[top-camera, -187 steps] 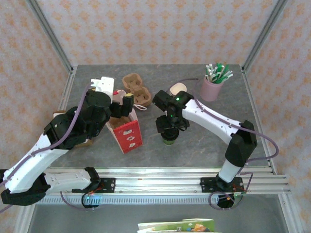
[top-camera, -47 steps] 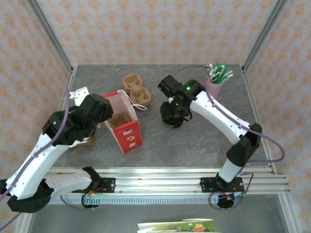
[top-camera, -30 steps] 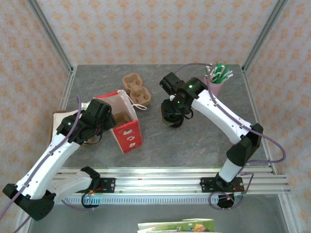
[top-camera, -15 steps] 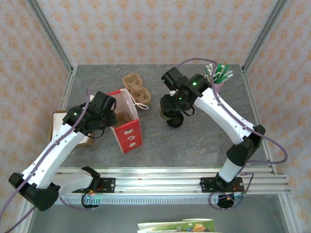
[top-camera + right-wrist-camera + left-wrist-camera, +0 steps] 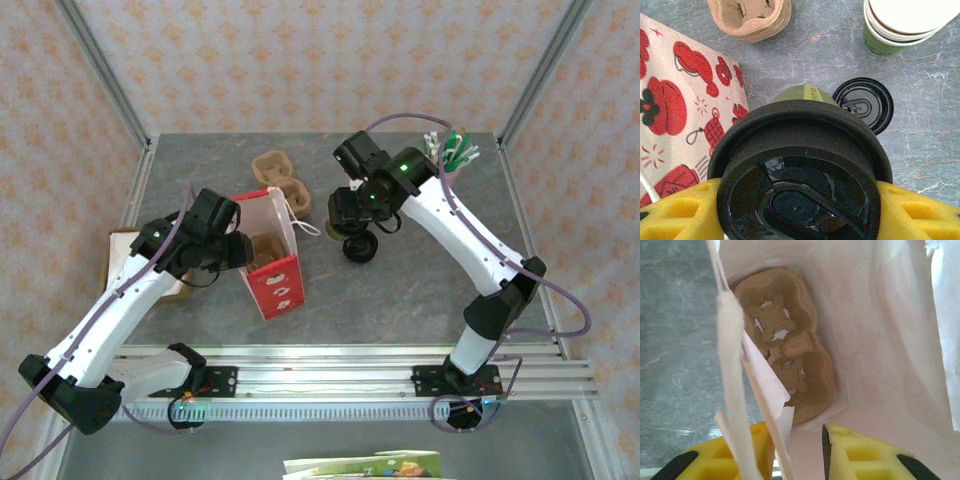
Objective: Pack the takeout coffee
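Observation:
The takeout coffee [image 5: 800,175], green with a black lid, hangs above the table just right of the bag, and my right gripper [image 5: 800,207] is shut on it, a yellow pad on each side. From above, the takeout coffee [image 5: 360,247] shows under my right gripper [image 5: 352,228]. The red-and-white paper bag [image 5: 278,285] stands open with a brown cup carrier [image 5: 790,350] on its bottom. My left gripper [image 5: 799,450] is open and straddles the bag's near wall [image 5: 765,390], one finger outside, one inside. My left gripper [image 5: 238,248] sits at the bag's left rim.
A loose black lid [image 5: 863,105] lies on the table beyond the held cup. A stack of lidless green cups [image 5: 900,25] stands further back. A second brown carrier [image 5: 280,185] lies behind the bag. A pink cup of straws [image 5: 445,165] stands at back right.
The right gripper has lifted the lidded cup from the front middle and carried it back. The left gripper returned to the bag's rim, and the bag shifted right.

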